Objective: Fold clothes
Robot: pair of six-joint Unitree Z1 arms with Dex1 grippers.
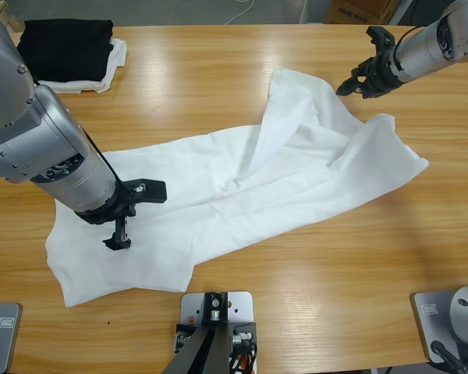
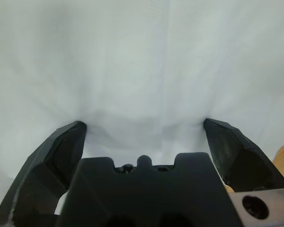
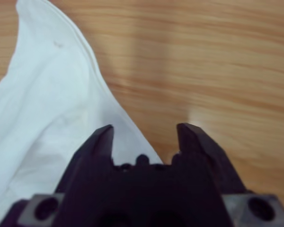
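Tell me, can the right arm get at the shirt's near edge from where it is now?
Probably yes. The right gripper hangs open over bare table just beside the T-shirt hem, with nothing between them. The left gripper works the far end, well clear.

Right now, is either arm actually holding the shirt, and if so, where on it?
Neither. The left gripper is open above the T-shirt; the right gripper is open beside the shirt's edge, gripping nothing.

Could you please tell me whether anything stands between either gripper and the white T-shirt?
Nothing visible does. The left gripper is open right over the white T-shirt. The right gripper is open above bare wooden table beside the shirt's edge.
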